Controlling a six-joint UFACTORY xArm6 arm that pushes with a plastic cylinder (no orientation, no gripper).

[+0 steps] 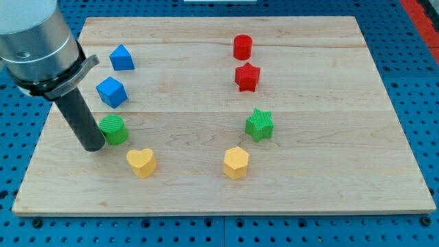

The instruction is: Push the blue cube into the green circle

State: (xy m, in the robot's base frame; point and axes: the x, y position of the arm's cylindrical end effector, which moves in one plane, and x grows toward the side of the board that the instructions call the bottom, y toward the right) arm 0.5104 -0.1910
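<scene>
**Blue cube sits just above the green circle, and my tip is on the wrong side**

Blue cube point(111, 92) is on the left part of the wooden counter point(309, 192). It's near the green circle point(113, 129) and toward the view's top from it, with a small gap, so they're not touching. The circle is really a ribbed green cylinder standing upright.

My tip point(92, 147) is down on the counter at the view's left of that green cylinder, right against it or as good as. I can't tell if it's actually in contact. It's below and left of the cube, with the rod leaning up toward the view's top left. There's nothing on this rig that opens or closes, just a plain dark rod, so it has hold of nothing.

My read on the layout is that a shove from here would move the green piece, not the cube. I'd want to get round to the cube's top side and push it down the view. The other blue block point(121, 57) sits just beyond the cube up there, so that slot looks tight.

The red cylinder point(242, 47), red star point(247, 77), green star point(259, 125), yellow hexagon point(235, 162) and yellow heart point(141, 162) are all out of the way. The heart is the closest, below the green circle.

No brands, labels or writing I can read anywhere.
</scene>
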